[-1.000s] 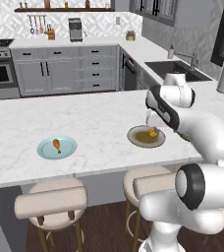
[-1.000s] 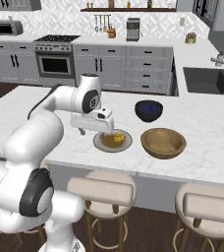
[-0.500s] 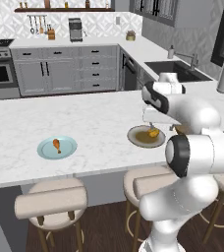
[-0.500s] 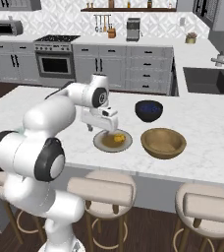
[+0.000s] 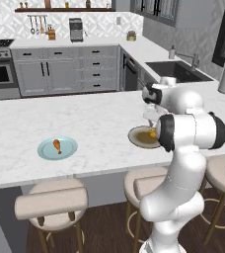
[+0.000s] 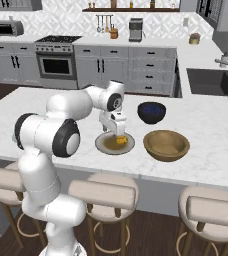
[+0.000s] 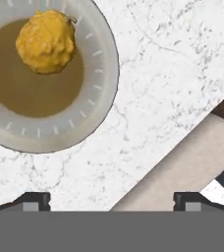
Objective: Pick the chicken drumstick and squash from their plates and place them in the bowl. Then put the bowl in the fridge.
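Observation:
The yellow lumpy squash lies on the olive-brown plate at the island's near edge. My gripper hangs just above that plate, open, with nothing between its fingers. In the hand view the squash sits up and to the left of the fingertips. The chicken drumstick rests on the light blue plate further left on the island. Right of the olive plate stands the wooden bowl, with nothing in it. The fridge is out of view.
A dark blue bowl stands behind the wooden bowl. Padded stools line the island's near edge. Beyond the island run grey cabinets, a stove and a sink.
The arm's elbow has swung in toward the middle of both base views. The gripper has stayed near the olive plate and shifted slightly. Plates, bowls and food have not moved.

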### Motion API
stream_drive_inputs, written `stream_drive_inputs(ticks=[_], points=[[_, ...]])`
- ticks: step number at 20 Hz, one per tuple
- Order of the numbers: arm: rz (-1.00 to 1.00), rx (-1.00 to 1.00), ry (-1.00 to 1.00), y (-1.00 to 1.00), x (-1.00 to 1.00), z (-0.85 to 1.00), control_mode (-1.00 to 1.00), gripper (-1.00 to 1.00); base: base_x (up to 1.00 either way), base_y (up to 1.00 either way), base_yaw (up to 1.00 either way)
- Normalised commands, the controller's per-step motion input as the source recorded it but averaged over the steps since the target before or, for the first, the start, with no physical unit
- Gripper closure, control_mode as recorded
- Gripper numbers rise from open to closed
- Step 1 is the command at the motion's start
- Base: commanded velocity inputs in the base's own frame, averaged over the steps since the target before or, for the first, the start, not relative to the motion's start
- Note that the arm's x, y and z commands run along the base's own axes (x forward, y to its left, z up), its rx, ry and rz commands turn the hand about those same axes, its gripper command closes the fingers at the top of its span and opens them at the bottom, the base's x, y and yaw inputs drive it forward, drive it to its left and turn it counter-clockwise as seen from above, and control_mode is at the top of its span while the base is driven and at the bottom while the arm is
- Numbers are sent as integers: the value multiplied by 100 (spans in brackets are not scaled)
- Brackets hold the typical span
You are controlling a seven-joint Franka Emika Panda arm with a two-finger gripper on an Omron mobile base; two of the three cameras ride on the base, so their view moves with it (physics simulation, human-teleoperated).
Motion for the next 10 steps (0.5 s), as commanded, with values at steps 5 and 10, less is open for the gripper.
stream_drive_inputs(ticks=[5,10], points=[[-50,4,1,-14,40,-26,-100,-100,0,0,0],[-29,1,3,-44,15,-20,-100,-100,0,0,0]])
